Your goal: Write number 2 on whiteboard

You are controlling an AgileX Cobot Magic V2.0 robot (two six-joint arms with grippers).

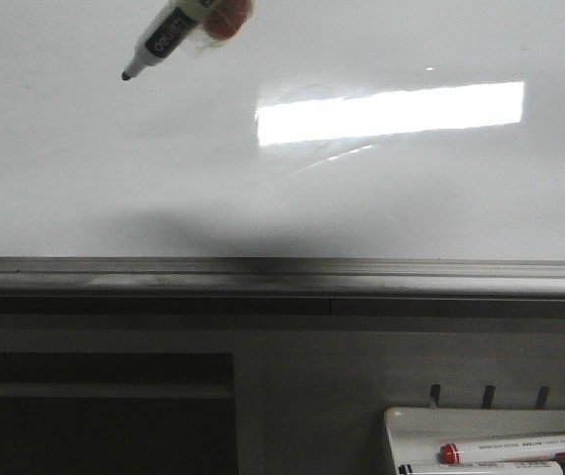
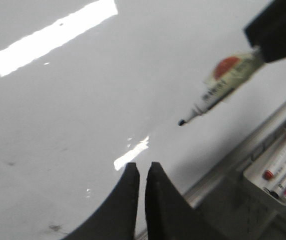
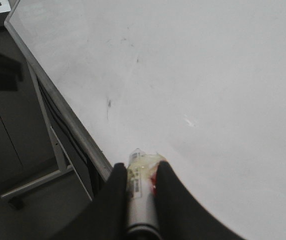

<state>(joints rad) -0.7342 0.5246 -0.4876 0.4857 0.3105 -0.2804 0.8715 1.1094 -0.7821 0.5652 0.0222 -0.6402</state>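
The whiteboard (image 1: 84, 158) is showing glossy white with a bright rectangular glare at the upper right of the front frame and a grey rail (image 1: 282, 272) below. The marker (image 1: 178, 35) is showing a white barrel, black tip, yellowish label and a red patch. In the white tray (image 1: 411, 426) a red-capped marker (image 1: 519, 450) is lying. Both hands (image 2: 141, 175) (image 3: 140, 172) are showing black.

I've got the whiteboard (image 1: 84, 148) filling the view ahead, its rail (image 1: 282, 277) running along below. The marker (image 1: 168, 35) sits upper left, tip pointing down-left, clear of the board, held between my right gripper (image 3: 141, 172) fingers. Low on the right, under the rail, there's a tray (image 1: 401, 426) with spare markers (image 1: 515, 450) lying in it.
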